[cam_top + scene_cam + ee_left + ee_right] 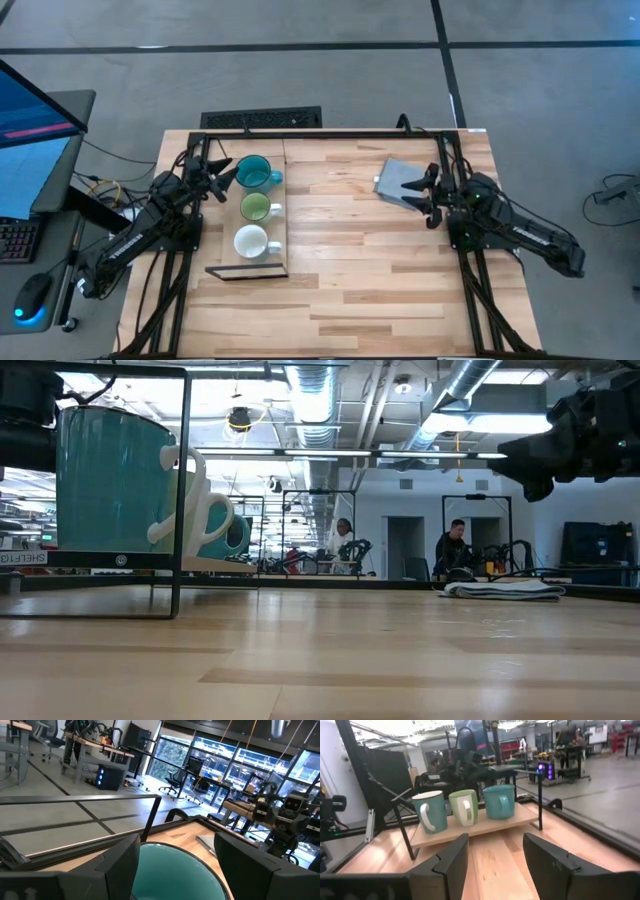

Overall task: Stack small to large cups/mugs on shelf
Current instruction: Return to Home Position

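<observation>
Three mugs stand upright in a row on the light-wood shelf [283, 190], with their handles toward the table's right. The teal mug [255, 172] is at the far end and the light green one [255, 207] is in the middle. The near mug [250, 242] is white inside, teal outside [429, 812]. My left gripper [228, 176] is open beside the teal mug's left side; the mug's rim [175, 865] shows between its fingers, apart from them. My right gripper [414, 192] is open over the grey pad [396, 178] and points level toward the shelf [485, 826].
A thin black frame [245, 272] closes the shelf's near end. Bare slatted tabletop [350, 260] stretches between the shelf and the right arm. A black rail [330, 133] runs along the table's far edge. People [345, 538] are in the room behind.
</observation>
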Available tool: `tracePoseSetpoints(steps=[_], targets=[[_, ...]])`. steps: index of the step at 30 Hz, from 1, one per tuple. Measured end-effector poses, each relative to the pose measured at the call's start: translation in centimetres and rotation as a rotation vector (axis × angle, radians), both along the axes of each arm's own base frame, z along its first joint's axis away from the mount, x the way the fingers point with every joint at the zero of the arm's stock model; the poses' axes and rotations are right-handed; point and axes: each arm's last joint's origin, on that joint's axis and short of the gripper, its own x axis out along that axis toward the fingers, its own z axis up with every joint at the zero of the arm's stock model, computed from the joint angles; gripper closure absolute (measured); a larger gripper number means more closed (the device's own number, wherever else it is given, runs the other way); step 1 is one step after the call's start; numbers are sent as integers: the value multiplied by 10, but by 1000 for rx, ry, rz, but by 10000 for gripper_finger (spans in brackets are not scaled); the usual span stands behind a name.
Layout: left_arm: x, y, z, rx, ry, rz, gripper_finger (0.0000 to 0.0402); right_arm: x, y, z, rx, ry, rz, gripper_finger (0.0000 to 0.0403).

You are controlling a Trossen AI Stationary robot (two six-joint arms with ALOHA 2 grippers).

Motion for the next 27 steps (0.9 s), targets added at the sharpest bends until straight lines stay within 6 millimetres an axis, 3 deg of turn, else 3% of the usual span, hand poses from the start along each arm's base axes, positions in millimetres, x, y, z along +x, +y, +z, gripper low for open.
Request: tracePoseSetpoints(steps=[7,21,27], targets=[[0,0,0,-1,0,0,154,3,-2,-4,75,43,0,194],[0,0,0,-22,-15,-1,154,-3,-5,1,67,-26,-198,194],[0,0,0,-23,-17,-1,154,-2,-5,0,52,-20,-200,194]])
